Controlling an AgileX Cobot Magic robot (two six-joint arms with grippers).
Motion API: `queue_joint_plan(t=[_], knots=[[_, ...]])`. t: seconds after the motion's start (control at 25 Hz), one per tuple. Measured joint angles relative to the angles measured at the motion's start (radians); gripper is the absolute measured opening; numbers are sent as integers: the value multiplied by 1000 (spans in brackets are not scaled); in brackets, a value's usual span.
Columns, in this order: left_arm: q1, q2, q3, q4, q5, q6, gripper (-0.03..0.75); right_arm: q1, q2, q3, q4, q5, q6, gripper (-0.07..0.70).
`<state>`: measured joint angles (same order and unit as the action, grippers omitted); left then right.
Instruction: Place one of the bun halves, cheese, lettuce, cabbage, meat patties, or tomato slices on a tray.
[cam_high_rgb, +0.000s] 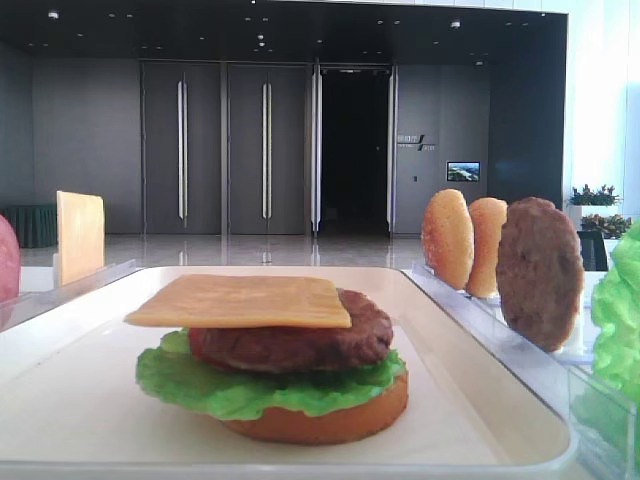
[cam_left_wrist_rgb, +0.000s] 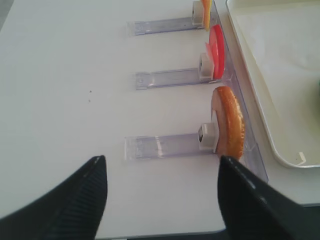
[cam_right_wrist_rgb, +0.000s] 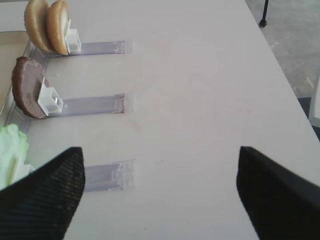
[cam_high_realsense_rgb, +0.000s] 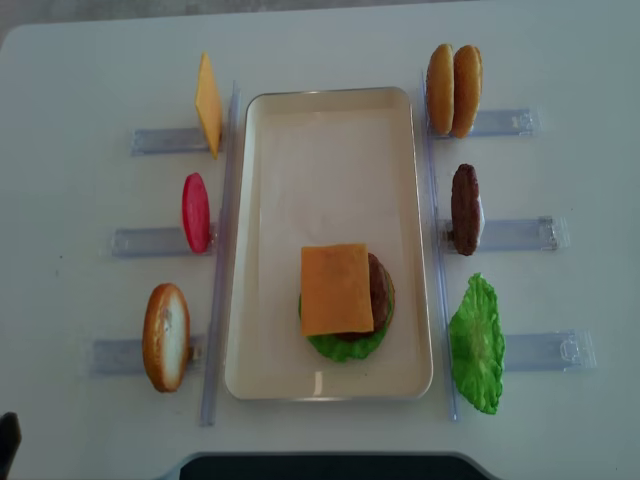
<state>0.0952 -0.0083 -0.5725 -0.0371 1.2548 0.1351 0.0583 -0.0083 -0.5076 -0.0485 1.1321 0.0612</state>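
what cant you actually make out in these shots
- Round orange bun base: hidden under the stack in the overhead view.
- Ruffled green lettuce leaf: cut by the right wrist view's left edge.
- Square orange cheese slice in its rack: cropped by the left wrist view's top edge.

Tray (cam_high_realsense_rgb: 330, 150) mid-worktop (cam_high_realsense_rgb: 90, 60), stack in its near half: bun half (cam_high_rgb: 330, 420) under lettuce (cam_high_rgb: 200, 385), patty (cam_high_rgb: 300, 345), cheese (cam_high_realsense_rgb: 335, 288) on top, racks standing spare pieces left and right of tray

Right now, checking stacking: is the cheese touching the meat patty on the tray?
Touching: the front view shows the cheese lying flat directly on the meat patty.
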Motion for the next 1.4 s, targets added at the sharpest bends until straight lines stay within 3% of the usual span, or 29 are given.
queue_joint_plan(t=[0.4, 0.92, 1.4], knots=[[0, -10, 51, -22, -2, 0, 496, 0, 0, 0, 0, 0, 0, 587], [0, -10, 96, -7, -132, 7, 482, 0, 0, 0, 0, 0, 0, 587], [0, -10, 96, -6, -140, 7, 459, 0, 0, 0, 0, 0, 0, 587]])
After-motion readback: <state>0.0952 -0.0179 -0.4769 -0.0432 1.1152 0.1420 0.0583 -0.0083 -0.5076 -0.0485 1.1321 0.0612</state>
